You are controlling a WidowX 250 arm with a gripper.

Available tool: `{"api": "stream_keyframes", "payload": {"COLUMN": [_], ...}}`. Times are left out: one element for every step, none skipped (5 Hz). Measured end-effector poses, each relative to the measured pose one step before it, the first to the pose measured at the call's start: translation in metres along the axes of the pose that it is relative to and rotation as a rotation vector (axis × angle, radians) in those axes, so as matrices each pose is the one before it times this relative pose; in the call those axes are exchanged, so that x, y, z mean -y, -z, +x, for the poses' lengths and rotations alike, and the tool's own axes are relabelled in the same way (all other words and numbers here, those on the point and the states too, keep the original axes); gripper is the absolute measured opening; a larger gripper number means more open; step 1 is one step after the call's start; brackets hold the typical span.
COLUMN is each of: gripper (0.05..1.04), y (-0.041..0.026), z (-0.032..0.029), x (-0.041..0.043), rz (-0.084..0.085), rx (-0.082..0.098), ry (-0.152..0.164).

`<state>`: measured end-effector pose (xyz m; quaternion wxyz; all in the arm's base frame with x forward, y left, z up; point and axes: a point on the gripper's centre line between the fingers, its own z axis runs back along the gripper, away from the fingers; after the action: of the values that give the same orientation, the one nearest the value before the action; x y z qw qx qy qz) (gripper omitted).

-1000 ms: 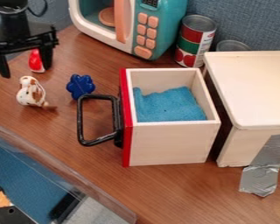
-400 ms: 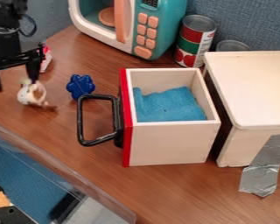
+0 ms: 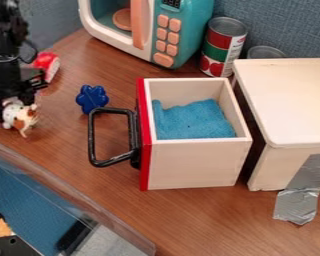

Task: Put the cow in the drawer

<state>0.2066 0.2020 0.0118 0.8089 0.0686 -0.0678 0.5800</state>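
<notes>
Blue cloth (image 3: 193, 120) lines a wooden drawer (image 3: 196, 162); a white, brown-patched cow (image 3: 20, 118) sits at the black gripper (image 3: 14, 99), whose grip cannot be made out.

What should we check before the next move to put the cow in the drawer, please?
1. Tool at the cow: ok, the cow is right beneath it.
2. Secure hold on the cow: cannot tell.
3. Cow raised off the table: cannot tell.
4. Drawer open to receive it: ok, its top is uncovered.
5. Space inside the drawer: ok, the blue cloth lies below the rim.
6. Unobstructed low path: not ok, the blue toy and black handle stand between cow and drawer, so a high lift seems wiser.
</notes>
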Motion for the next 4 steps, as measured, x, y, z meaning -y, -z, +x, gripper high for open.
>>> {"api": "stream_keyframes", "payload": {"gripper": [0.474,0.466,0.463,0.463], "y": [-0.00632,-0.05227,-0.05031,-0.03340], "z": [-0.00550,-0.00171,-0.00977,-0.02787], "x": [0.00007,0.01279,0.03462,0.05936], "rz": [-0.0210,-0.1005,-0.0955,0.0010], "rx": [-0.0094,0.0460,0.0510,0.0167], "ry": [0.0125,0.0361,0.0871,0.1877]}}
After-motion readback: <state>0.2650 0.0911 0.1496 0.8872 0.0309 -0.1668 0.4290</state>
